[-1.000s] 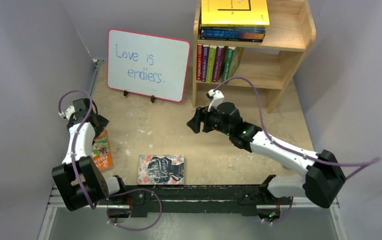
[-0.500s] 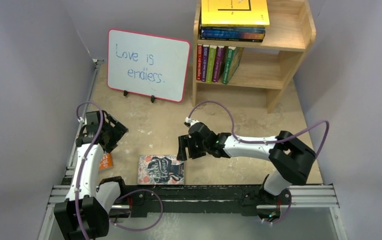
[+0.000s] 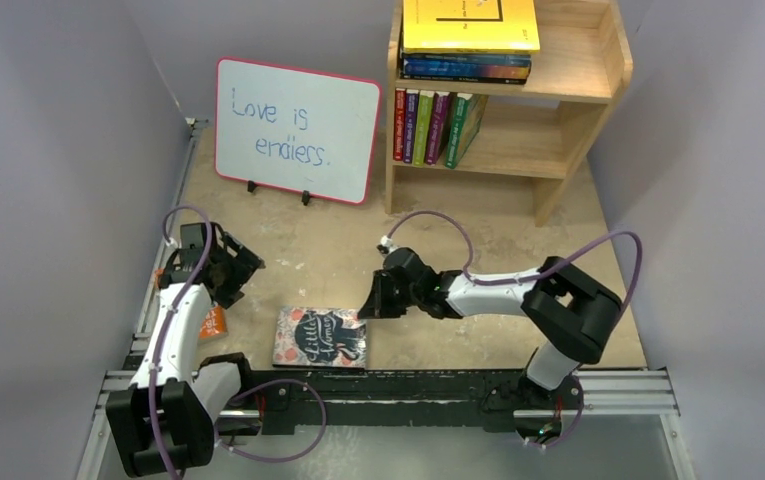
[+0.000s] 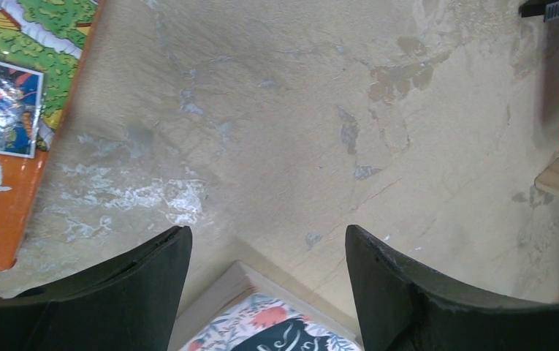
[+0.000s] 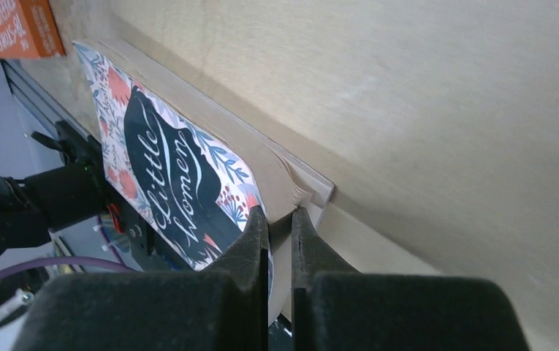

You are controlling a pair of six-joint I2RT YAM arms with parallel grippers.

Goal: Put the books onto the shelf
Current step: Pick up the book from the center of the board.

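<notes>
Little Women (image 3: 320, 337), the floral paperback, lies flat on the worktop (image 3: 438, 260) at the near edge, between the two arms. The right gripper (image 5: 279, 219) has its jaws pinched together at the book's right edge; the wrist view shows them nipping what looks like only the cover or a few outer pages, not the full block. For a sound lift, I judge the grip should take in the whole thickness, else the book will flop open on the way to the shelf (image 3: 568, 90) at the far right, where other books already stand. The right arm reaches low and leftward, forearm nearly level, wrist tipped down to the book. The left gripper (image 4: 261, 248) hovers with jaws wide apart, holding nothing, beside an orange book (image 4: 13, 124) at the near left.
</notes>
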